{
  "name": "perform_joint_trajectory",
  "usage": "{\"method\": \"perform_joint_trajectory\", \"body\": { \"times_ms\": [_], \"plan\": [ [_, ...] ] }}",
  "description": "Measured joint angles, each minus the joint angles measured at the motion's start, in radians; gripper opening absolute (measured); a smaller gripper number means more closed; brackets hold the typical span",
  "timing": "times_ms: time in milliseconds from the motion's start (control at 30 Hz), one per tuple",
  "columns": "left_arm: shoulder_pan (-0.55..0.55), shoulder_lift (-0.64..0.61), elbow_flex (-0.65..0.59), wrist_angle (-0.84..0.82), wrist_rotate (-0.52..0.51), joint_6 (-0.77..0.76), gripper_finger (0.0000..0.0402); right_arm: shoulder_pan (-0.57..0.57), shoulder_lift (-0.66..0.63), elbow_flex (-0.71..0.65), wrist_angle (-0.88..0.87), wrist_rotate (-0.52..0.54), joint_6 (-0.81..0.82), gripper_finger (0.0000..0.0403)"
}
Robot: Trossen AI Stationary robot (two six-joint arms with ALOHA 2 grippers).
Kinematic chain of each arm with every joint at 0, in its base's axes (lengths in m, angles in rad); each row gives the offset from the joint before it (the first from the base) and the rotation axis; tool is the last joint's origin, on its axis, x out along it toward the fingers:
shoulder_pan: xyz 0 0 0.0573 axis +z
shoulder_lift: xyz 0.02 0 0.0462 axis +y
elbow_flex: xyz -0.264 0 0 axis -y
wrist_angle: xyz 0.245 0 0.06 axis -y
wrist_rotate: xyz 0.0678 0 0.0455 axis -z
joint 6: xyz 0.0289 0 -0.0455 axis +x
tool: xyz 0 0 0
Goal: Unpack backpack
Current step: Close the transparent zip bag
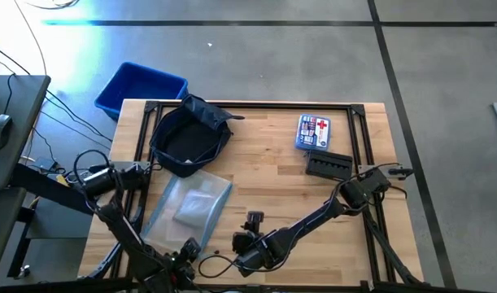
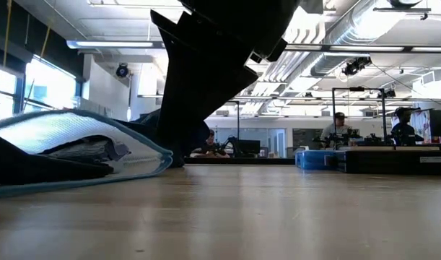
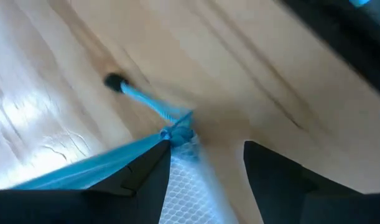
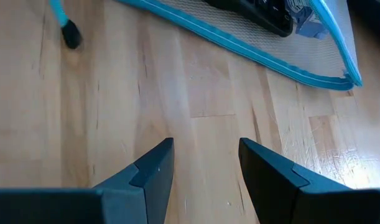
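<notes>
Navy fabric forms the backpack (image 1: 189,134), a soft floppy bag slumped open near the bench's (image 1: 264,175) far left corner, its dark lining showing. It lies well apart from both grippers, which sit by the near edge. The left gripper (image 3: 205,177) has its fingers apart over the corner of a flat clear zip pouch (image 1: 191,205) edged in bright blue, with a mesh-textured face and a blue zipper pull (image 3: 140,96) lying on the wood. The right gripper (image 4: 205,165) hovers just beside the pouch over bare wood, fingers apart and holding nothing. Toward the far right corner lie a first-aid pouch (image 1: 314,132) and a flat black case (image 1: 328,165). A rigid blue bin (image 1: 140,88) stands off the far left corner.
</notes>
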Motion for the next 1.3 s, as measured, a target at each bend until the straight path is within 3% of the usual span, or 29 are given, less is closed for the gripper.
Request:
{"method": "perform_joint_trajectory", "body": {
  "times_ms": [167, 300, 500, 667, 833, 1167, 1300],
  "plan": [
    [-0.002, 0.029, 0.026, -0.069, -0.055, -0.119, 0.0172, 0.000, 0.000, 0.000, 0.000, -0.002, 0.000, 0.0165],
    [-0.013, 0.031, 0.044, -0.135, -0.177, -0.273, 0.0159, 0.000, 0.000, 0.000, 0.000, -0.002, 0.000, 0.0165],
    [0.008, 0.038, 0.036, -0.219, -0.105, -0.504, 0.0124, 0.000, 0.000, 0.000, 0.000, -0.002, 0.008, 0.0165],
    [0.028, 0.038, 0.036, -0.214, -0.122, -0.529, 0.0074, 0.000, 0.000, 0.000, -0.001, -0.002, 0.010, 0.0165],
    [0.036, 0.038, 0.038, -0.218, -0.137, -0.585, 0.0007, 0.030, 0.000, 0.000, -0.016, 0.054, -0.155, 0.0165],
    [-0.124, 0.037, 0.175, -0.427, -0.196, -0.640, 0.0000, -0.003, 0.013, 0.000, -0.117, 0.140, -0.325, 0.0165],
    [-0.198, 0.037, 0.216, -0.542, -0.210, -0.773, 0.0000, -0.080, 0.022, 0.000, -0.113, 0.132, -0.400, 0.0165]
  ]
}}
